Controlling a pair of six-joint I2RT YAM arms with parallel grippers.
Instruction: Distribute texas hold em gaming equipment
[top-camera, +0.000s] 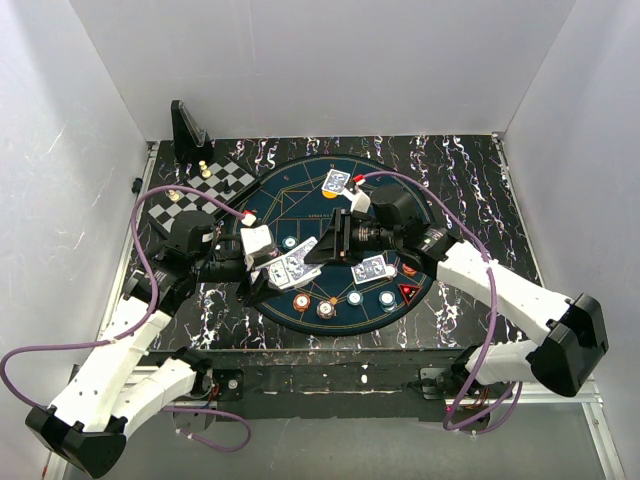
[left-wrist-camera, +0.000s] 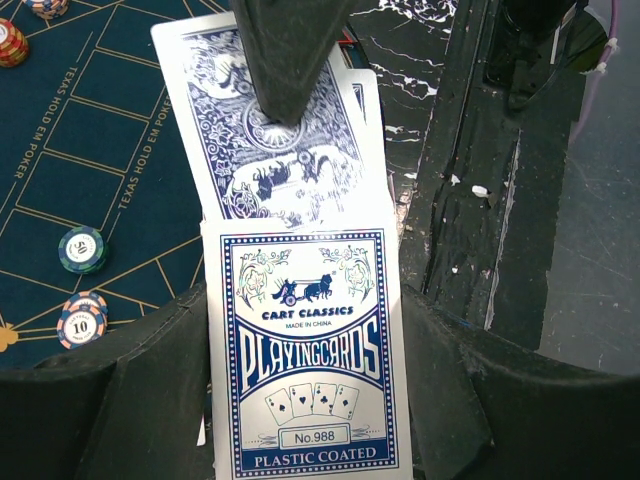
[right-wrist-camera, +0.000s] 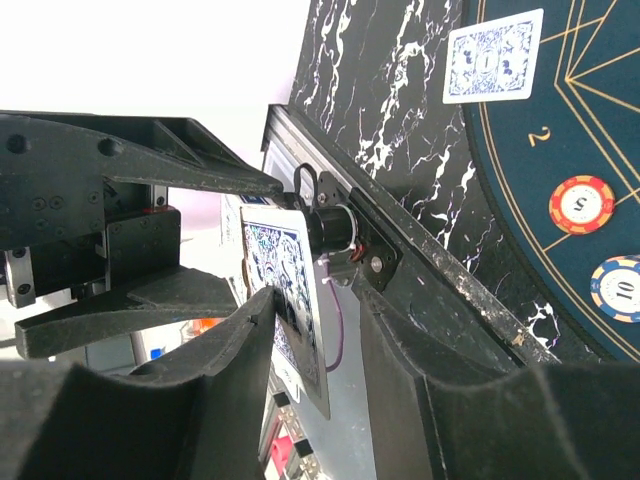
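My left gripper (top-camera: 285, 270) is shut on a white-and-blue playing card box (left-wrist-camera: 305, 350), held over the near left part of the mat. Blue-backed cards (left-wrist-camera: 270, 130) stick out of its far end. My right gripper (top-camera: 322, 247) is open around the top card (right-wrist-camera: 285, 285). One finger (right-wrist-camera: 225, 350) touches the card and the other stands apart. Other blue-backed cards lie on the mat, one at the back (top-camera: 337, 182) and one on the right (top-camera: 372, 267). Chips (top-camera: 325, 308) lie along the mat's near edge.
The round dark blue mat (top-camera: 300, 195) fills the table's middle. A checkered board (top-camera: 215, 185) with small pieces sits at back left, beside a black stand (top-camera: 188, 130). A red triangular marker (top-camera: 407, 291) lies near the mat's right edge. Both arms meet over the mat.
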